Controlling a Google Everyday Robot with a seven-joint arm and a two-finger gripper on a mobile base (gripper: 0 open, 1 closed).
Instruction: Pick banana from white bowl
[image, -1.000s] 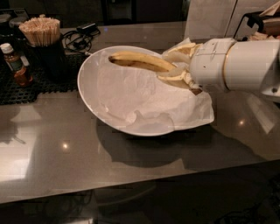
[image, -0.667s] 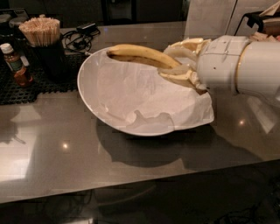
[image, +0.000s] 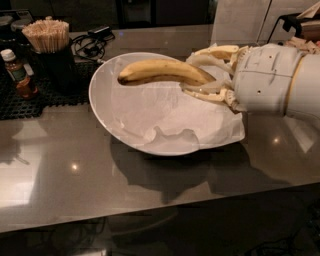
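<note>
A yellow banana (image: 160, 71) with brown speckles hangs over the far half of the white bowl (image: 102, 107), its free end pointing left. My gripper (image: 202, 75) comes in from the right and is shut on the banana's right end, one pale finger above it and one below. Crinkled white paper (image: 210, 125) lines the bowl and spills over its right rim. The bowl looks tilted, with its right side hidden behind my white arm (image: 272, 80).
A dark cup of wooden stir sticks (image: 50, 47) and a small sauce bottle (image: 17, 72) stand on a black mat at the back left. Black cables (image: 92, 42) lie behind the bowl. The grey counter's front edge (image: 150, 210) runs across the lower part of the view.
The banana has risen a little in my gripper. My arm has shifted slightly right and up.
</note>
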